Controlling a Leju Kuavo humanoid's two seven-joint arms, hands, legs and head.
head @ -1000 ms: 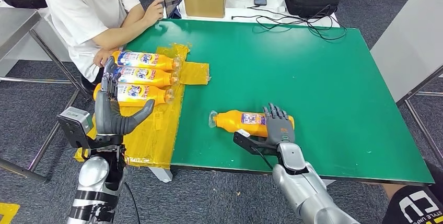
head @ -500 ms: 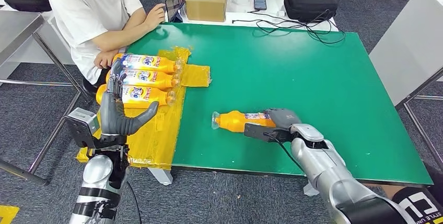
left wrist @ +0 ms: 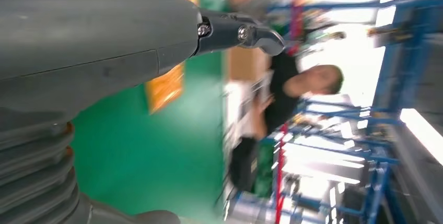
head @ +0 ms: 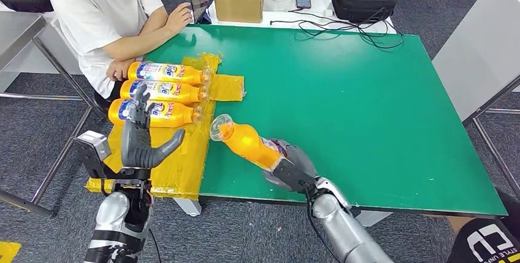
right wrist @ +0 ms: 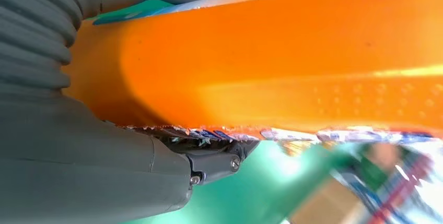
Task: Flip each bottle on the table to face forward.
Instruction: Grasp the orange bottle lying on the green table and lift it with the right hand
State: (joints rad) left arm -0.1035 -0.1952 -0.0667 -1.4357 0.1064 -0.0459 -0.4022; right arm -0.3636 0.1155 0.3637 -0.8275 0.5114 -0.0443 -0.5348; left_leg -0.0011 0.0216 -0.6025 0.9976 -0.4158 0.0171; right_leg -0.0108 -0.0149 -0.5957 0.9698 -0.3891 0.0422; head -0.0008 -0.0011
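Head view: right hand grips orange bottle by base, near front edge of green desk; bottle tilted, long axis diagonal, cap end toward yellow sheet. Three labelled bottles lie on sheet, caps toward desk middle. Left hand above sheet, fingers apart, empty.
Right wrist view: bottle's orange body lies lengthwise across hand
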